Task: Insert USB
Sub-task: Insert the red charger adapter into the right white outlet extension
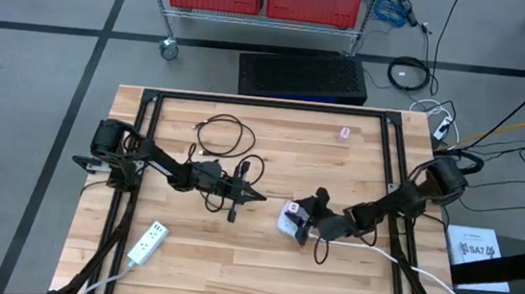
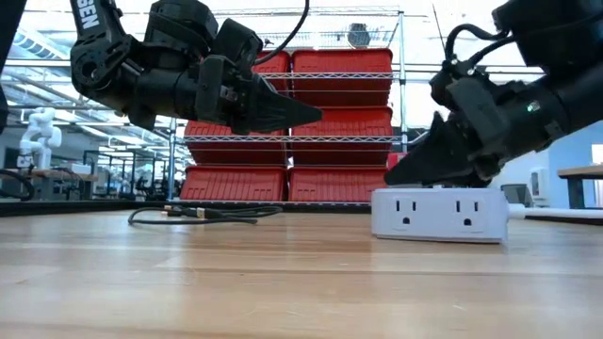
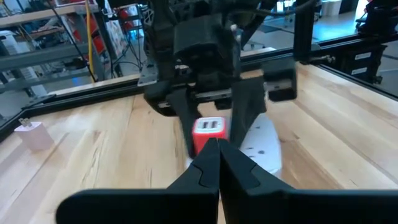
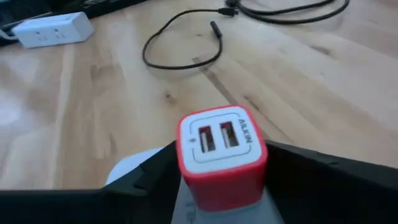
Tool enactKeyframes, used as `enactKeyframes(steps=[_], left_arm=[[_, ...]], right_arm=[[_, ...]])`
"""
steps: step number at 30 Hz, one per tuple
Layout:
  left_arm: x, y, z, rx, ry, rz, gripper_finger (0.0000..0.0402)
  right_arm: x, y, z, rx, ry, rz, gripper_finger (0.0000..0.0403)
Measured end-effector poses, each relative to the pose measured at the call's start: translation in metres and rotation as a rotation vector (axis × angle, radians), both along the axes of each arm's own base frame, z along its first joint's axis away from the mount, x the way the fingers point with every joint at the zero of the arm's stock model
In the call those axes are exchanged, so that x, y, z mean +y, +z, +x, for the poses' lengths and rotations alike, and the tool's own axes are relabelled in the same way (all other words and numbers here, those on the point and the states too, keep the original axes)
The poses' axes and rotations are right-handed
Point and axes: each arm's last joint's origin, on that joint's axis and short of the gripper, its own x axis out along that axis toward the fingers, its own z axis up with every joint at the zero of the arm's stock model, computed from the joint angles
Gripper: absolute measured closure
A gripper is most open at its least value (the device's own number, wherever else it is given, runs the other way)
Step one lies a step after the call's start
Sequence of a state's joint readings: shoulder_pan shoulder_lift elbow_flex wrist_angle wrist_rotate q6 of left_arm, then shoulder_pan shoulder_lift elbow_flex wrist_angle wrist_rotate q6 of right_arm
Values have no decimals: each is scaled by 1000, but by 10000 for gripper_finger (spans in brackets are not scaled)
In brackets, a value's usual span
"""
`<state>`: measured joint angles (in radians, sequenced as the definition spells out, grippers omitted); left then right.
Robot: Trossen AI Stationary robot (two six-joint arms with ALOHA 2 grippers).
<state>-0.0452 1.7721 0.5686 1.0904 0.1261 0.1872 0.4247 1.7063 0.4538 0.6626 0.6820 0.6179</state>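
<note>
— Two ports face you on the red-and-white charger (image 4: 222,155) in the right wrist view; the right gripper (image 1: 301,224) jaws clamp it.
— Overhead, your left gripper (image 1: 256,196) jaws are closed beside the black cable (image 1: 225,136) on the bench (image 1: 260,272).

- A red-and-white USB charger (image 4: 222,155) with two ports facing up sits between the right gripper's (image 4: 217,186) dark fingers (image 4: 323,180).
- Black cable (image 4: 186,43) and white power strip (image 4: 53,29) lie on the table (image 4: 93,112).
</note>
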Motion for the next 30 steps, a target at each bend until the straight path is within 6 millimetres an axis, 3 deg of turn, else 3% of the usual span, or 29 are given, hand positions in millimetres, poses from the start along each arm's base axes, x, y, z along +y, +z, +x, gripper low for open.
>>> enactKeyframes(steps=[9,23,27,30], left_arm=[[0,0,0,3,0,0,402],[0,-1,0,7,0,1,402],[0,-1,0,15,1,1,402],[1,-2,-1,46,19,5,402]], right_arm=[[1,5,1,-21,42,-24,231],[4,52,9,-9,68,-95,177],[4,70,8,93,59,-116,207],[3,75,8,194,46,-135,260]])
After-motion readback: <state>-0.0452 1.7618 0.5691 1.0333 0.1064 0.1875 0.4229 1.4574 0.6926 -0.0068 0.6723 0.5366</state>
